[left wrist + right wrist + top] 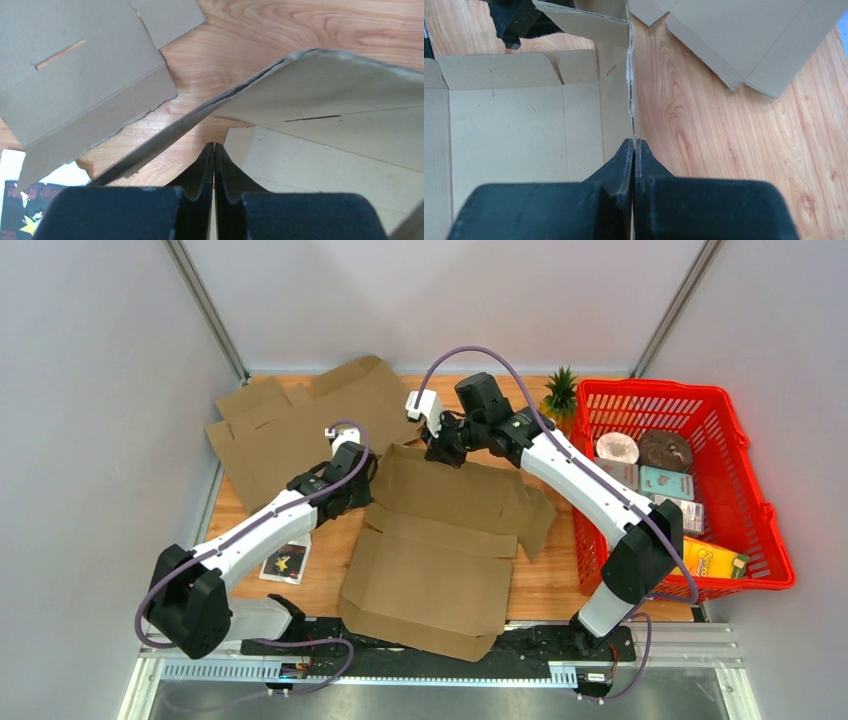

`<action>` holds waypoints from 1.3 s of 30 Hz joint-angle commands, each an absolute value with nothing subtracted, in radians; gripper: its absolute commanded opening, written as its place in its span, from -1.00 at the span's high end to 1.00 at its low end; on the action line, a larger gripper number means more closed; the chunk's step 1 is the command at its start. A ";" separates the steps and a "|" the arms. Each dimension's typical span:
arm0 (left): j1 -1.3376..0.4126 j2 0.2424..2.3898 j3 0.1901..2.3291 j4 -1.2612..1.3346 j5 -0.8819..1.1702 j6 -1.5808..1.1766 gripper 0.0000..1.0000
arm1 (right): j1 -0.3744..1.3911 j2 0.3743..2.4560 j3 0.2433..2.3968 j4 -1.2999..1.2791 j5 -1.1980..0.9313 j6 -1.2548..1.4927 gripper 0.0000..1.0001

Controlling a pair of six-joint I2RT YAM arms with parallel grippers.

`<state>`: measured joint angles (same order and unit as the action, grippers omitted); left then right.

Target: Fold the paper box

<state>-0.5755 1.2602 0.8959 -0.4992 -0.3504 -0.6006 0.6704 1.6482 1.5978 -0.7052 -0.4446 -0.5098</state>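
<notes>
A brown cardboard box (440,550) lies unfolded in the middle of the table, with its far flap raised. My right gripper (432,448) is at the box's far edge. In the right wrist view it (634,141) is shut on the thin upright edge of a box wall (616,75). My left gripper (362,478) is at the box's left far corner. In the left wrist view it (214,145) is shut, with no cardboard seen between its tips. A lifted flap (325,85) arches over it.
A second flat cardboard sheet (290,425) lies at the back left and shows in both wrist views (85,75) (734,35). A red basket (760,510) of groceries stands at the right, with a small pineapple (560,395) beside it. A dark card (285,562) lies near the left arm.
</notes>
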 commanded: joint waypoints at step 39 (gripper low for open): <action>-0.699 1.328 0.624 0.131 -0.218 -0.837 0.64 | 0.623 1.554 1.497 -0.492 -0.561 -0.405 1.00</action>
<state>-0.6876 1.2530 0.5545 0.0509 -0.2527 -0.8246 0.6247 1.5784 1.4841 -0.5560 -0.5083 -0.4316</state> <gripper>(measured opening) 0.178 0.010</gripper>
